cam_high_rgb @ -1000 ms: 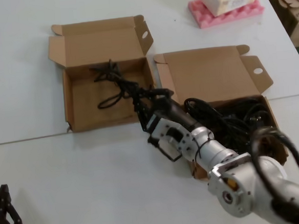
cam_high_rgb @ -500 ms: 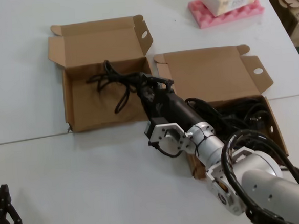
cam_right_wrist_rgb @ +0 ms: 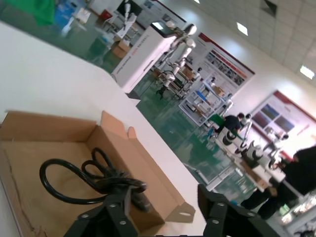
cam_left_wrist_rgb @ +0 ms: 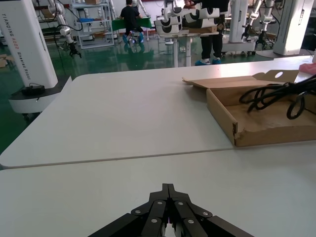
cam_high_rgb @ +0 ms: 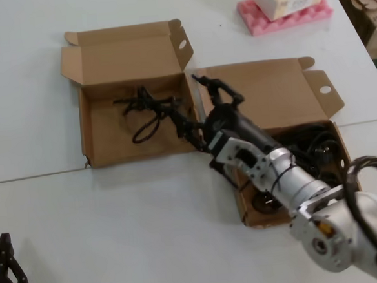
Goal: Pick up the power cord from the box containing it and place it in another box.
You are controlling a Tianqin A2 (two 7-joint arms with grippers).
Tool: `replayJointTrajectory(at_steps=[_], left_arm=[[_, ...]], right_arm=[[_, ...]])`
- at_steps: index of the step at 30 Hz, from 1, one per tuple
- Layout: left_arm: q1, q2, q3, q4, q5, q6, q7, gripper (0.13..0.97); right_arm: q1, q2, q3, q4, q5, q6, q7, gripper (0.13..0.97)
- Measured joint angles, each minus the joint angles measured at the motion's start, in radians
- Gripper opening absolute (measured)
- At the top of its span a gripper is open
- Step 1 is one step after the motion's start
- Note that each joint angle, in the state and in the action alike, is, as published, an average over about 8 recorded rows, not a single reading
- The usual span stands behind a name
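**Cord still over the left box, my right jaws spread**

My right gripper (cam_high_rgb: 202, 108) hangs over the seam where the two boxes meet, near the right wall of the left box (cam_high_rgb: 87, 126). Its jaws are spread wide and grasp nothing: one finger (cam_high_rgb: 218, 86) reaches up over the lid of the right box (cam_high_rgb: 262, 91), the other points down toward the left box's tray. In the right wrist view the same two fingers frame an open gap, with the tray beyond them.

The cord (cam_high_rgb: 149, 108) hangs in the air over the left box, a loose tangle with one loop sagging toward the front. Its right end runs up close to my lower finger; I cannot tell whether they touch. From my right wrist the cord (cam_right_wrist_rgb: 94, 180) shows as a couple of loops hanging above the cardboard.

The right box holds a bulkier heap of cables (cam_high_rgb: 308, 143), partly hidden under my right arm. Both boxes sit open on the white table (cam_high_rgb: 116, 224), lids folded back, just beside each other.

My left gripper (cam_high_rgb: 3, 268) is parked above the near left corner of the table, well apart from the boxes. In the left wrist view its fingers (cam_left_wrist_rgb: 153, 217) meet at a point, clenched on nothing, and the left box (cam_left_wrist_rgb: 247, 123) stands off across the table.

A pink foam pad (cam_high_rgb: 283, 15) carrying a white carton sits at the far edge.
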Motion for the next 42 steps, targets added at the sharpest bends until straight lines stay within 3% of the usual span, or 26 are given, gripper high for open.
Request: replayJointTrajectory(at_steps=[8, 14, 19, 23, 32, 42], left_arm=[[0.0, 0.0, 0.0, 0.0, 0.0, 0.0, 0.0, 0.163], [0.0, 0.0, 0.0, 0.0, 0.0, 0.0, 0.0, 0.163], [0.0, 0.0, 0.0, 0.0, 0.0, 0.0, 0.0, 0.163], [0.0, 0.0, 0.0, 0.0, 0.0, 0.0, 0.0, 0.163], [0.0, 0.0, 0.0, 0.0, 0.0, 0.0, 0.0, 0.165], [0.0, 0.0, 0.0, 0.0, 0.0, 0.0, 0.0, 0.228]], right_arm=[[-0.069, 0.083, 0.129, 0.192, 0.093, -0.109, 0.0, 0.564], [-0.166, 0.105, 0.312, 0.38, 0.195, -0.166, 0.0, 0.712], [-0.248, 0.084, 0.474, 0.584, 0.223, -0.124, 0.0, 0.794], [-0.282, 0.066, 0.533, 0.688, 0.185, -0.066, 0.0, 0.86], [-0.323, 0.054, 0.572, 0.708, 0.196, -0.068, 0.0, 0.917], [-0.406, 0.035, 0.64, 0.702, 0.254, -0.112, 0.0, 0.962]])
